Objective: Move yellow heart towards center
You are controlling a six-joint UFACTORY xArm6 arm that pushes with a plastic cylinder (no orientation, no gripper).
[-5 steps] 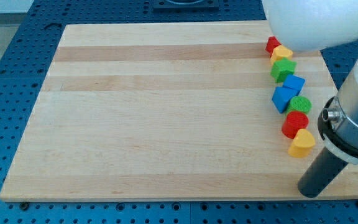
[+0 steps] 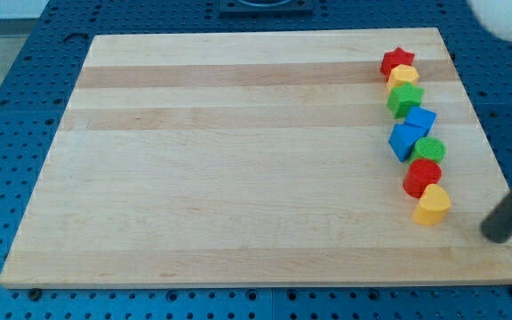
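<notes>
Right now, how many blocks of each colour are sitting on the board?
Red: 2, the red star and the round red block.
Yellow: 2, the yellow block under the star and the yellow heart.
Green: 2, the green star and the round green block.
Blue: 2, the upper blue block and the lower blue block.
Total: 8 blocks.
</notes>
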